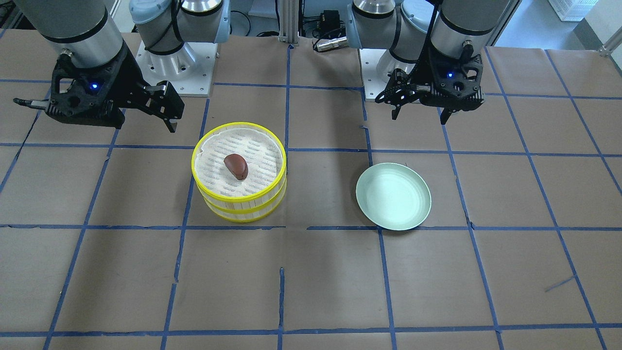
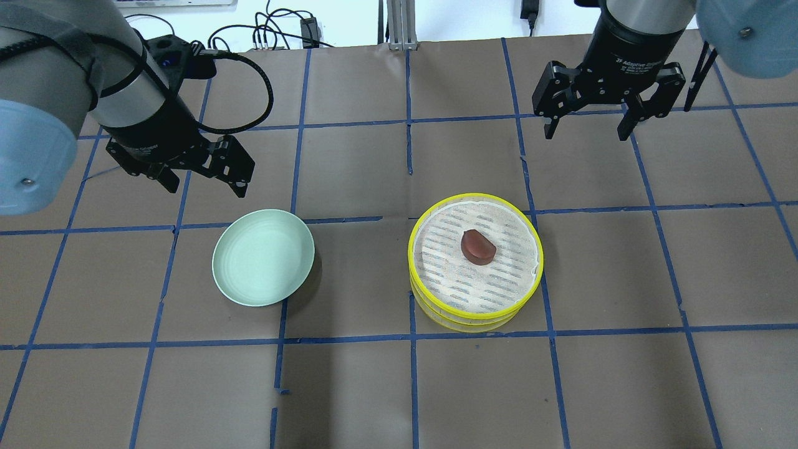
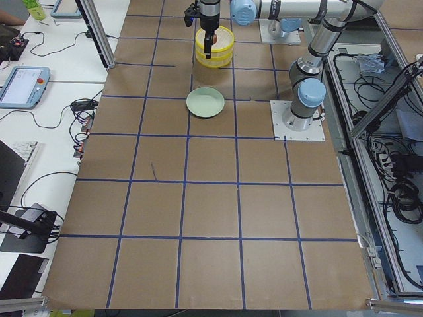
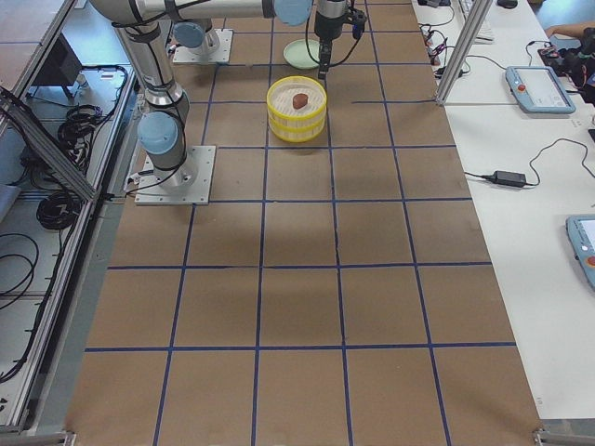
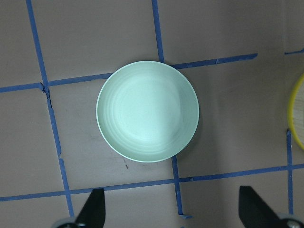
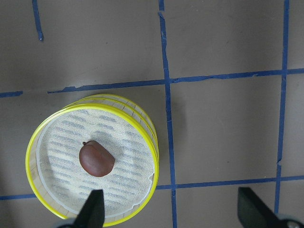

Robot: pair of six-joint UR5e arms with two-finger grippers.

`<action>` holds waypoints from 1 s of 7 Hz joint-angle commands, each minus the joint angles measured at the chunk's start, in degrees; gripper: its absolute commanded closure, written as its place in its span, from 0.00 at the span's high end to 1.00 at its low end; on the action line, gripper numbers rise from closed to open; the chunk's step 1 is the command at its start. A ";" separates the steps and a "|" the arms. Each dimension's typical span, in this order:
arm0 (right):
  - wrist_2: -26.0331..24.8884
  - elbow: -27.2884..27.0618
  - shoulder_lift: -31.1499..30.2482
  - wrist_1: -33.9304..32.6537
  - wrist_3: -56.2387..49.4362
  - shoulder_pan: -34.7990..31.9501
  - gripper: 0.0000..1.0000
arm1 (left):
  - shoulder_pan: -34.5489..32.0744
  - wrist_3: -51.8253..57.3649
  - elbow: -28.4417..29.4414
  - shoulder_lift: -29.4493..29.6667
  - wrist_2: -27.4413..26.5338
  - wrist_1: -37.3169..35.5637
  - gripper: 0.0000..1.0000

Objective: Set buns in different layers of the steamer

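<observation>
In the overhead view, the bottom of the frame nearest you shows the brown table (image 2: 349,386) crossed by blue tape lines. Mid-frame, right of centre, you find the steamer (image 2: 475,315), its two yellow-rimmed tiers stacked. The brown bun (image 2: 478,247) lies on the white perforated liner of the upper layer (image 1: 214,167), near the middle and clear of the rim. The lower layer (image 1: 248,214) shows only its slatted wall; its inside is hidden under the tier above.

Left of centre at the same depth sits the pale green plate (image 2: 263,257), well apart from the steamer.

Farther up, in the upper left, the left gripper (image 2: 204,183) hovers above the table just beyond the plate. Its fingers are spread apart and hold nothing. Its wrist camera looks straight down on the plate, with both fingertips wide at the bottom corners.

In the upper right, the right gripper (image 2: 586,135) hangs beyond the steamer, its fingers likewise spread and holding nothing. In its wrist view you see the steamer and bun at lower left.
</observation>
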State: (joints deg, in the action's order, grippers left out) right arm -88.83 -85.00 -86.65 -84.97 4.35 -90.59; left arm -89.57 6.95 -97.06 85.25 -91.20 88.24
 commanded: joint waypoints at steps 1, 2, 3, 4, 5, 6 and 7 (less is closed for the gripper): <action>-0.03 -0.08 0.08 -0.20 -0.04 -0.46 1.00 | -0.08 -0.10 -0.06 0.00 0.05 0.09 1.00; 0.06 -0.16 0.08 -0.20 -0.04 -0.46 1.00 | -0.08 -0.01 -0.06 0.00 0.05 0.18 1.00; -0.03 -0.08 -0.01 -0.20 0.05 -0.55 1.00 | -0.34 -0.53 -0.06 0.00 -0.03 0.35 1.00; 0.06 -0.16 -0.10 -0.03 -0.04 -0.64 1.00 | -0.60 -1.23 -0.41 0.09 -0.12 0.53 1.00; 0.06 -0.08 -0.10 -0.11 -0.04 -0.81 1.00 | -0.69 -1.24 -1.45 -0.09 -0.12 -0.08 1.00; 0.06 -0.07 0.07 -0.20 -0.04 -0.99 1.00 | -0.69 -1.24 -1.46 -0.09 -0.04 -0.26 1.00; 0.15 -0.07 -0.01 -0.11 -0.04 -0.99 1.00 | -0.69 -1.07 -1.46 -0.17 -0.04 -0.26 1.00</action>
State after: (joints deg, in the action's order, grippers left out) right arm -88.75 -85.09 -86.65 -85.11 4.31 -91.50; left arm -90.23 5.79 -98.40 85.15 -91.25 88.09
